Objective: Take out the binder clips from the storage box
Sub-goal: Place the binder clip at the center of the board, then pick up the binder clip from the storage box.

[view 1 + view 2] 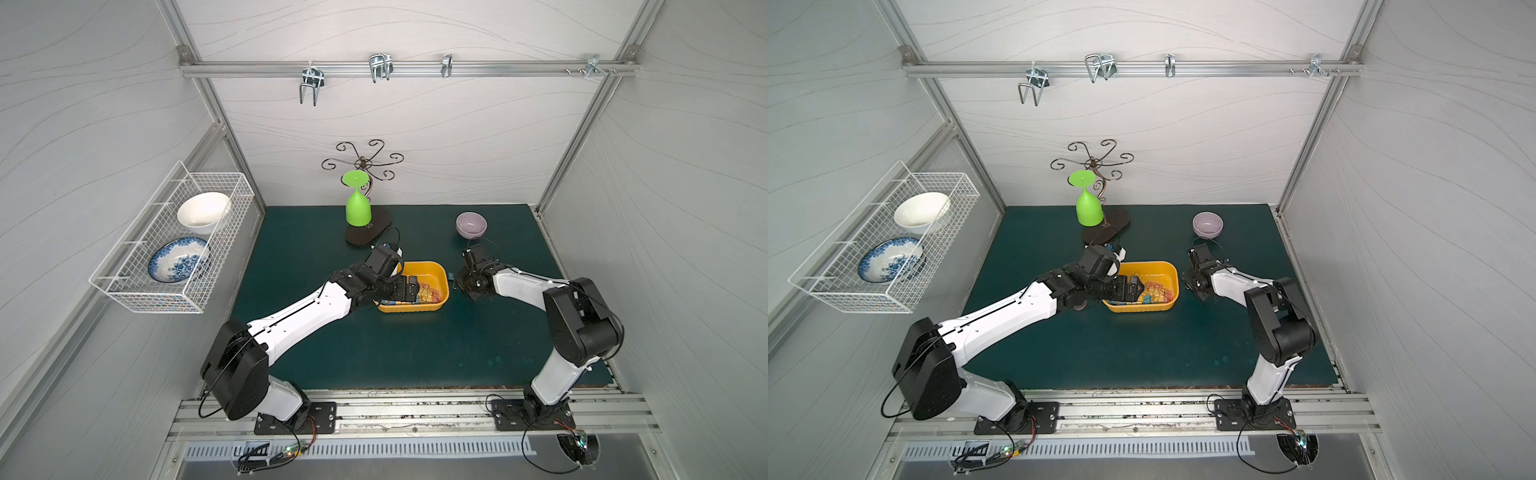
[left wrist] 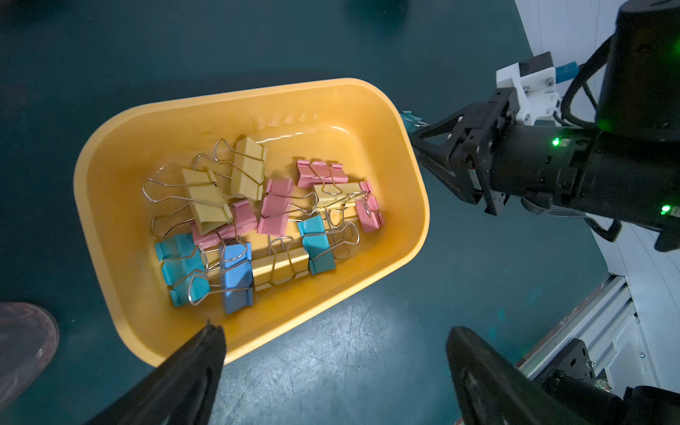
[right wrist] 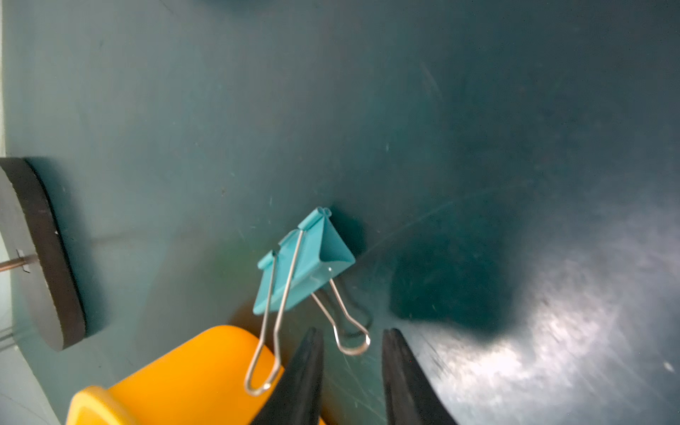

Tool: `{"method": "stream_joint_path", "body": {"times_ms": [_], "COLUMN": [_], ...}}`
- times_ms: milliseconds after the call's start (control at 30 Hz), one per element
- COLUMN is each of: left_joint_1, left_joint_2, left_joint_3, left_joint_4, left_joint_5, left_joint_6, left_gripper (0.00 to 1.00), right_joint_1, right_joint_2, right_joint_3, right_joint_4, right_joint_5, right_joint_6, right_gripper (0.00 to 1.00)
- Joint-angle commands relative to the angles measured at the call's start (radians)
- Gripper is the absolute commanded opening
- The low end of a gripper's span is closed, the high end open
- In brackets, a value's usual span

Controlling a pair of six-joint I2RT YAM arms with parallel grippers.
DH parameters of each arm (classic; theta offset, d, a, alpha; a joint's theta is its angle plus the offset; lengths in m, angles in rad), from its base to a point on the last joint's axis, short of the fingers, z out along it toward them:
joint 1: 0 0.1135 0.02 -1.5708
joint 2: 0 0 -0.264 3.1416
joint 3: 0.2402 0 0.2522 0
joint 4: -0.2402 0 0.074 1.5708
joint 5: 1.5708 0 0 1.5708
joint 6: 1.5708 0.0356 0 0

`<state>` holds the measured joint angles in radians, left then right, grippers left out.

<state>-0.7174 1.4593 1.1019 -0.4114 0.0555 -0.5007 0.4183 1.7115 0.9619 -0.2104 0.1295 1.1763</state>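
The yellow-orange storage box sits mid-table in both top views, and its corner shows in the right wrist view. Several binder clips in yellow, pink, teal and blue lie piled inside it. One teal binder clip lies on the mat just outside the box's right end. My right gripper is open there, one wire handle loop lying loose between its tips. My left gripper hangs wide open over the box's near-left rim, holding nothing.
A scrollwork rack with a hanging green glass stands on a dark base behind the box. A lilac bowl sits at the back right. A white wire basket with two bowls hangs on the left wall.
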Motion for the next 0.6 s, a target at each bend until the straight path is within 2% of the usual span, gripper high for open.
{"method": "stream_joint_path", "body": {"times_ms": [0,133,233,300,400,500,567], "left_joint_1": [0.001,0.001,0.001,0.004,0.023,0.06,0.095], "left_joint_2": [-0.025,-0.053,-0.085,-0.108,-0.145,-0.185,-0.212], "left_joint_3": [0.004,-0.013,-0.039,-0.059,-0.097,-0.14,-0.166], "left_joint_4": [0.011,0.01,0.01,0.008,0.011,0.021,0.029], "left_joint_5": [-0.011,-0.027,-0.059,-0.078,-0.096,-0.105,-0.085], "left_joint_6": [0.01,0.011,0.011,0.014,0.014,0.002,-0.008], "left_gripper": [0.98,0.98,0.98,0.98,0.98,0.98,0.98], "right_joint_1": [-0.001,-0.005,-0.017,-0.007,0.049,0.145,0.194], "right_joint_2": [-0.085,-0.191,-0.274,-0.299,-0.259,-0.161,-0.113], "right_joint_3": [-0.031,-0.058,-0.029,0.017,0.121,0.233,0.27], "right_joint_4": [-0.063,-0.116,-0.192,-0.239,-0.361,-0.499,-0.527], "right_joint_5": [-0.011,-0.039,-0.086,-0.162,-0.258,-0.222,-0.186], "right_joint_6": [-0.05,-0.156,-0.338,-0.479,-0.629,-0.723,-0.76], "right_gripper": [0.39,0.4,0.4,0.4,0.4,0.38,0.37]}}
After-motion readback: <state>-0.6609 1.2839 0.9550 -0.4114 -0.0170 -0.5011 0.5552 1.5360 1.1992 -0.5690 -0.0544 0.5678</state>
